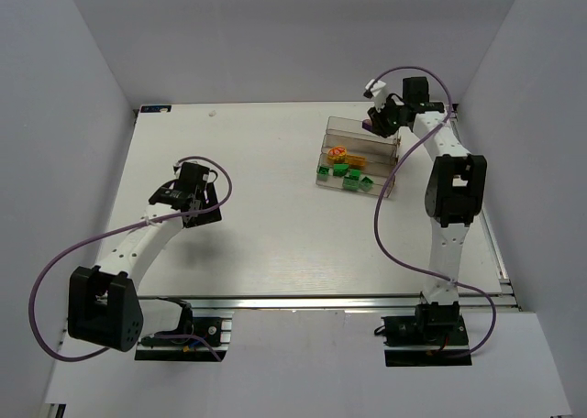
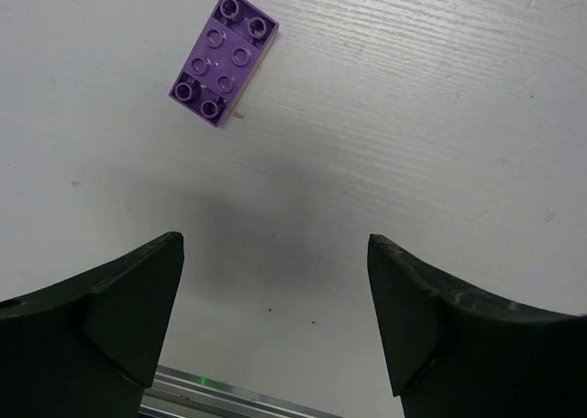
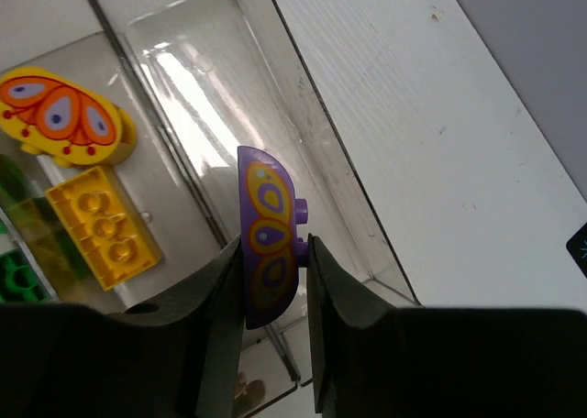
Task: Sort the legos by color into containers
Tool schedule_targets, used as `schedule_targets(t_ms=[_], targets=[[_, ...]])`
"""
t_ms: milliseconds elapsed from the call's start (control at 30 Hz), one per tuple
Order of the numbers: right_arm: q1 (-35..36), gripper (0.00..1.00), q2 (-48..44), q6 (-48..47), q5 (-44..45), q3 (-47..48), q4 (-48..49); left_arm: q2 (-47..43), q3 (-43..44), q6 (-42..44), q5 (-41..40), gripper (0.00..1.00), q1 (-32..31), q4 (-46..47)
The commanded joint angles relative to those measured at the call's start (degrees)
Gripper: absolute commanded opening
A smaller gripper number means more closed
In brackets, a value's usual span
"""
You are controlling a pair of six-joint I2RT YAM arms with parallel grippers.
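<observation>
While you check top view: your right hand (image 1: 378,120) over far end of clear containers (image 1: 356,132), green legos (image 1: 340,170) in nearest trough. Left hand (image 1: 183,191) low over tabletop (image 1: 275,244), well apart from containers.

Left wrist: your hand spread wide, grasping nothing. Purple brick (image 2: 223,57) flat on tabletop ahead, untouched.

Right wrist: your hand clenched on purple butterfly piece (image 3: 268,244), held edge-up over clear trough. Yellow brick (image 3: 103,225) and yellow butterfly piece (image 3: 62,115) lie in neighbouring trough.

Held: purple half-round plastic brick with yellow wing print (image 3: 266,203), clamped in the right gripper (image 3: 275,258)
Beneath: clear plastic trough (image 3: 206,97)
</observation>
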Motion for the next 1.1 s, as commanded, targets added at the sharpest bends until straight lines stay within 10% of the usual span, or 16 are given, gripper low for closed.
schedule_targets(t_ms=[0, 367, 533, 767, 1067], targets=[[-0.08, 0.13, 2.24, -2.58, 1.94, 4.88, 1.21, -1.74, 1.18, 0.24, -1.34, 0.91, 0.40, -1.14], [0.01, 0.62, 1.99, -4.26, 1.24, 2.79, 2.17, 1.77, 1.26, 0.59, -3.36, 0.92, 0.92, -0.52], [-0.69, 0.58, -3.37, 0.13, -2.35, -0.73, 3.76, 5.98, 3.55, 2.52, -6.35, 0.92, 2.68, -0.17], [-0.78, 0.24, -26.00, 10.42, -21.33, -22.67, 11.04, 11.43, 4.78, 7.87, -2.49, 0.91, 7.42, 5.10], [1.50, 0.35, -45.30, 14.90, -30.75, -45.55, 18.53, 20.05, 9.00, 13.69, 8.41, 0.86, 12.34, 9.93]])
